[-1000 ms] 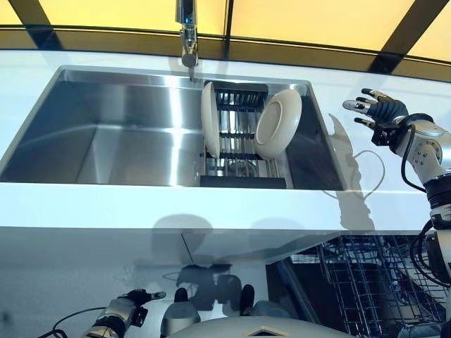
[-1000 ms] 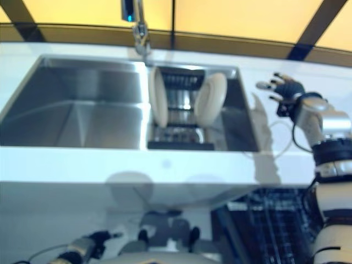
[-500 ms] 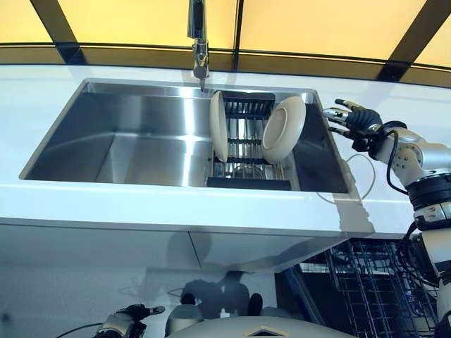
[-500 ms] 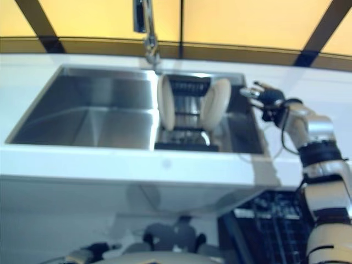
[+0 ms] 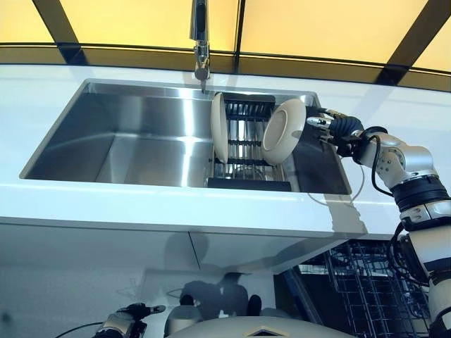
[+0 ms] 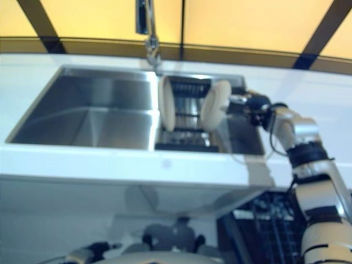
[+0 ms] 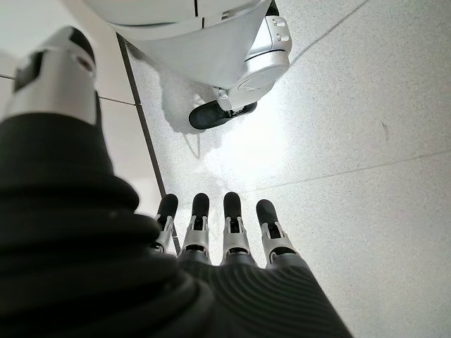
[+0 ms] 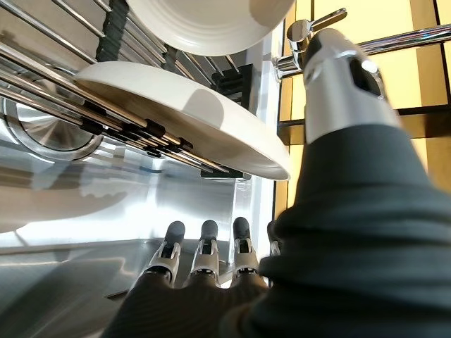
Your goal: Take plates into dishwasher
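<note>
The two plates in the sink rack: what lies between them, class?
In the left eye view, only bare dark rack slots lie between the upright plate and the tilted plate; no dish stands there. The right hand is beside the tilted plate.

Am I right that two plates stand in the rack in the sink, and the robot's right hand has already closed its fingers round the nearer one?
Not quite. Two plates do stand in the rack in the sink, but the right hand is open beside the nearer plate, holding nothing. The right wrist view shows its fingers straight, clear of the plate's rim.

Right hand (image 8: 211,282) — fingers straight — seemingly just beside plate (image 8: 190,120)
</note>
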Motion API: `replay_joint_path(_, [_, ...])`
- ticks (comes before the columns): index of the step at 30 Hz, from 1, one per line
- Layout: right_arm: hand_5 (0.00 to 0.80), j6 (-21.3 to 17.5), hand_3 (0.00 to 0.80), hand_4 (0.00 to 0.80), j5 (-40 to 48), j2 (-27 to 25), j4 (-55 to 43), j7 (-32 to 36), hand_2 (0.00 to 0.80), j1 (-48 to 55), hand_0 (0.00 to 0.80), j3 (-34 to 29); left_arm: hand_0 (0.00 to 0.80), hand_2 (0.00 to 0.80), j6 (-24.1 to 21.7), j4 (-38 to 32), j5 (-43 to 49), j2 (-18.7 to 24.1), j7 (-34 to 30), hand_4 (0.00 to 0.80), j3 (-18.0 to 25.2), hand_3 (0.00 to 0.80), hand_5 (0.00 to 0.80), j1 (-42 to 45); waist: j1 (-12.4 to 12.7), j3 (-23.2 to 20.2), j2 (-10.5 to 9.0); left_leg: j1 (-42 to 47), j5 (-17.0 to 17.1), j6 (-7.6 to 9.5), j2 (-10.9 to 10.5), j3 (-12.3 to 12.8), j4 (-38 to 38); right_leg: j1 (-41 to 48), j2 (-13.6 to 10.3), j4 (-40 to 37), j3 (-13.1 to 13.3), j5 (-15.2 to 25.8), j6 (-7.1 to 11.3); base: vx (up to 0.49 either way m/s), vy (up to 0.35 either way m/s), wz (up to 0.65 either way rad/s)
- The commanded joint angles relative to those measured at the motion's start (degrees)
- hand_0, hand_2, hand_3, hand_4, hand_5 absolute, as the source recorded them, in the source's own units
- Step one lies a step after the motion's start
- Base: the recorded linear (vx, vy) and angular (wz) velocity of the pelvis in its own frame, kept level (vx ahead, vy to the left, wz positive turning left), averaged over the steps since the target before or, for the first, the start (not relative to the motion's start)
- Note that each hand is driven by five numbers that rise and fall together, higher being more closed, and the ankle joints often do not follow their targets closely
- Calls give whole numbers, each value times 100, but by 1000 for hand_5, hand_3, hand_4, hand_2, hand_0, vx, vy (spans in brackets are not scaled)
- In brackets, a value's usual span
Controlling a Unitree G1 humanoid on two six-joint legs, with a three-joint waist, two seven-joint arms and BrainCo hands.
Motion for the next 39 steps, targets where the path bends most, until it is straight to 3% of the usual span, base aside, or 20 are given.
replay_joint_path(1, [0,-137,0,0,-169,-66,-33,91,0,-372,0,141,0,0,-109,434,-167,27,93,0,-247,0,0,-341,168,55,-176,15,-378,204,-205,206,123,63,-330,352,-94,-334,458,0,0,0])
replay_joint_path(39, [0,427,0,0,-575,276,521,725,0,-511,0,314,0,0,-175,401,-423,-30,182,0,-262,0,0,-193,378,133,-129,-22,-351,183,-211,90,117,159,-360,272,-231,-346,447,2,2,0])
